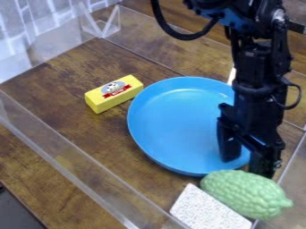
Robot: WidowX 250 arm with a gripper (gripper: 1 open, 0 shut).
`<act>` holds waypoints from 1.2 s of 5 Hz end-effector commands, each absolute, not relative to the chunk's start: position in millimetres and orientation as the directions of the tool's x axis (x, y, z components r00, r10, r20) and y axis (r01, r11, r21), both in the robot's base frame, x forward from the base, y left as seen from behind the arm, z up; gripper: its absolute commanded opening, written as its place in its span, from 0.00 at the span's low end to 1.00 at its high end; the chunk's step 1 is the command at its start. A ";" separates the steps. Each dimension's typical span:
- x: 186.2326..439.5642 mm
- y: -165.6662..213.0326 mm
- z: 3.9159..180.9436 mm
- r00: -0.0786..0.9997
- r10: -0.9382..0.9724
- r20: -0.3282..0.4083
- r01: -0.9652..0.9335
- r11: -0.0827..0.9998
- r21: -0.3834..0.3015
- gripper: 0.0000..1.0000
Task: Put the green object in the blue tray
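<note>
Blue tray (170, 121): the widest thing here, lying on the wooden table (57, 125), middle of the scene; the gourd is not in it.
Step in hand: getting to the green gourd, by my reading; no grasp made.
Next move: seems to call for bringing the gripper nearer, over the gourd, lining the fingers up on its two sides, then lowering and closing. The bumpy, rounded skin may roll if pinched off centre.
Gripper (249, 159): right of the scene, black, reaching over the tray's right edge, just beyond the gourd. Fingers spread wide, nothing held between them that I can see; whether a tip touches the tray or the gourd I cannot tell.
Green gourd (246, 194): near right, outside the tray, beside the speckled white block (210, 209); whether it leans on that block is unclear.
Yellow box (114, 93): far left of the tray, apart from it.
</note>
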State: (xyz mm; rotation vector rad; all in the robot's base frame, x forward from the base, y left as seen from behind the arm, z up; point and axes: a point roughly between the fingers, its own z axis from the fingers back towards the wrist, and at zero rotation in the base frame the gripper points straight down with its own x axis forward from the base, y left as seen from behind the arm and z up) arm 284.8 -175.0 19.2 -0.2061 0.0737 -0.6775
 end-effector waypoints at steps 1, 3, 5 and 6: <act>257.5 -176.2 7.1 0.753 -0.655 -0.067 0.627 0.744 -0.230 1.00; 252.0 -177.0 8.9 0.754 -0.653 -0.071 0.623 0.745 -0.238 0.00; 248.8 -177.4 11.8 0.745 -0.663 -0.075 0.629 0.736 -0.251 0.00; 249.6 -174.3 12.6 0.740 -0.669 -0.076 0.636 0.732 -0.245 1.00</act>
